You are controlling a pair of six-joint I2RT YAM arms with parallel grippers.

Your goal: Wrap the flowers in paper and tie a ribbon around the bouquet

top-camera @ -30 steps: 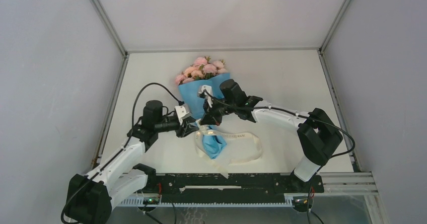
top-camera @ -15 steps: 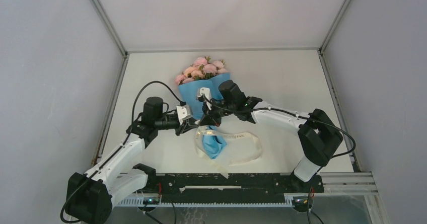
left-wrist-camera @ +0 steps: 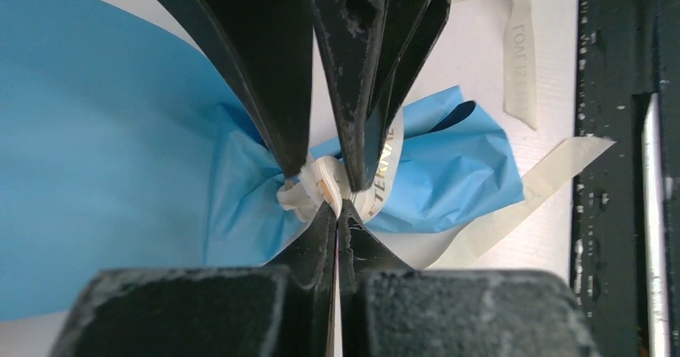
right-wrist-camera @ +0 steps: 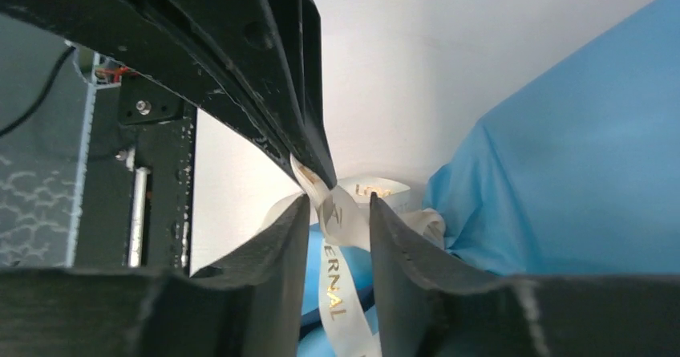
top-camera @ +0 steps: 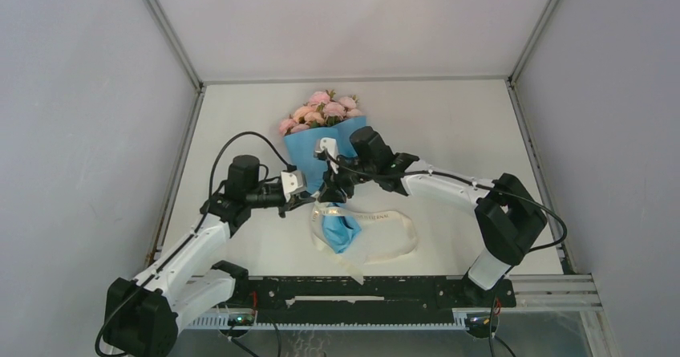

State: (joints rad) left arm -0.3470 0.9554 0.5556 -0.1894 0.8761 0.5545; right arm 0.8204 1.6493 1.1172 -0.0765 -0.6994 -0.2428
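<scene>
Both grippers are sitting at the bouquet's narrow near neck, blooms pointing far. The left gripper is pinching the ribbon there, while the right gripper is straddling it, jaws apart.

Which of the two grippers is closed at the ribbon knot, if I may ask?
The left gripper: its fingers are pinched together on the ribbon, while the right gripper has fingers standing apart, ribbon between them.
</scene>
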